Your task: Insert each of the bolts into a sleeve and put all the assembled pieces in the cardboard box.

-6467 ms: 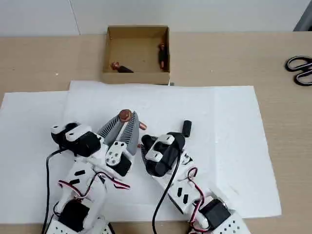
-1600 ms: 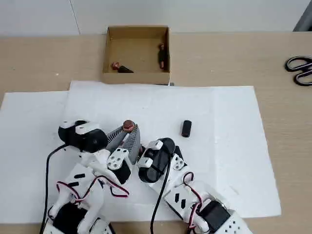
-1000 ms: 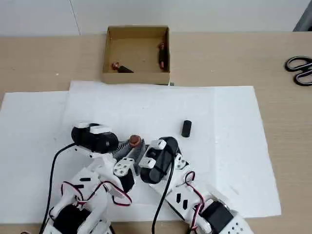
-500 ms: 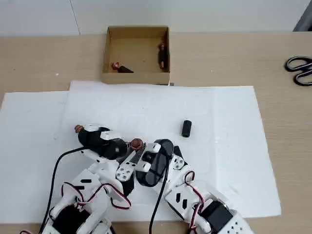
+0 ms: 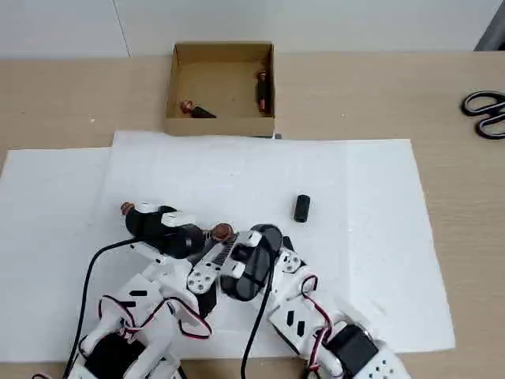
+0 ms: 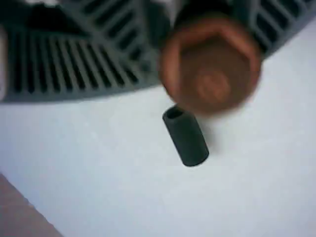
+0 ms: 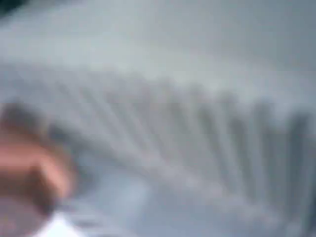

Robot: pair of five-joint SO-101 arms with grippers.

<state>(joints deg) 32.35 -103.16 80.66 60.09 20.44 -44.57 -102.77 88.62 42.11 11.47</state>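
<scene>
Pale wood formed the table [image 5: 71, 95], with a white paper sheet [image 5: 371, 237] spread over its lower half. At the left of the sheet a small copper piece [image 5: 126, 208], seemingly a loose bolt, lay just beside the left arm [image 5: 162, 225]. At upper centre stood the cardboard box [image 5: 221, 125], with two assembled pieces inside: one [image 5: 193, 110] in the lower left corner, one [image 5: 263, 88] along the right wall. Below, the left gripper [image 5: 216, 240] had its ribbed grey fingers [image 6: 74, 64] clamped on a copper-headed bolt [image 5: 222, 232], head uppermost. Pressed against it on the right was the right arm [image 5: 254, 267]; how its own grip stood could not be made out. A black sleeve [image 5: 301, 208] lay alone on the sheet up and to the right, apart from both arms. Scissors [image 5: 485, 113] rested at the far right edge.
</scene>
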